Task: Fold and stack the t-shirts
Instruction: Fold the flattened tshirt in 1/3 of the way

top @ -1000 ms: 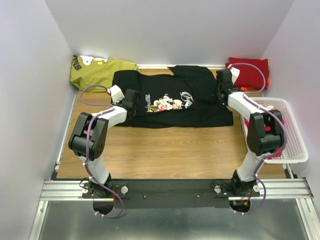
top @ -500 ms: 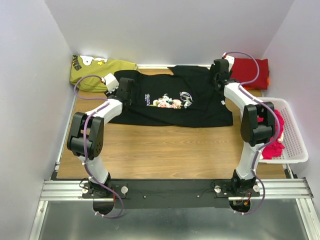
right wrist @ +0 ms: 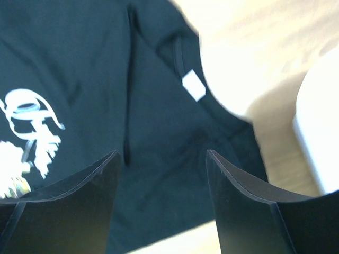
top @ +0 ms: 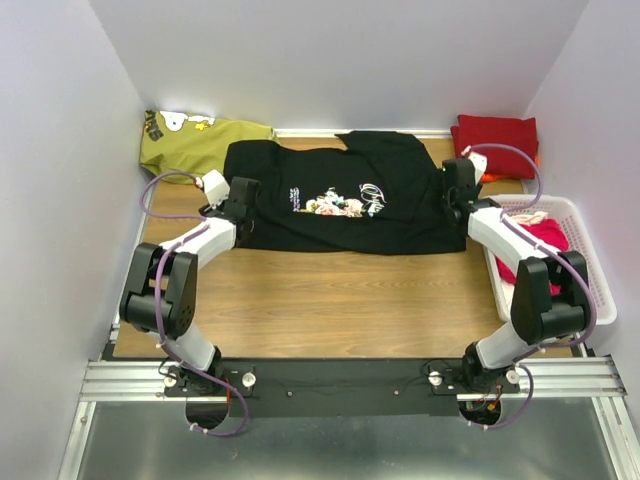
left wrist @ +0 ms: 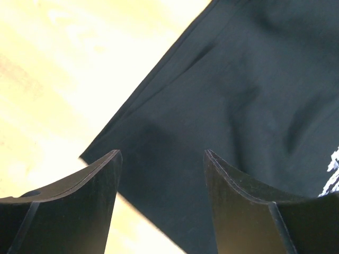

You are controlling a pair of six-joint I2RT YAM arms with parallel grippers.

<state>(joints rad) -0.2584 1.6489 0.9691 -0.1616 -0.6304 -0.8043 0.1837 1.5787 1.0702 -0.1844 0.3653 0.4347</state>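
Since a second ago, both arms have been drawn back toward the sides, and the grips on the cloth have been let go. Nothing is held now. The left pincer (left wrist: pixel 161 154) is seen with its jaws wide apart over the left edge of the black shirt (top: pixel 350 212). The right pincer (right wrist: pixel 161 154) likewise gapes over the right end, near a small white label (right wrist: pixel 193 86).

At the near right, pink shirts (top: pixel 545 238) are heaped in a white basket (top: pixel 598 290). The black shirt is spread across the middle of the table (top: pixel 330 300), print up (its far edge looks rumpled). Farther back, a folded red shirt (top: pixel 495 135) is set at the right and an olive shirt (top: pixel 200 145) at the left.

Trouble may be expected if only one layer is pinched at the next grasp. The cloth would then be dragged askew, and a crooked fold would be carried into the stack.
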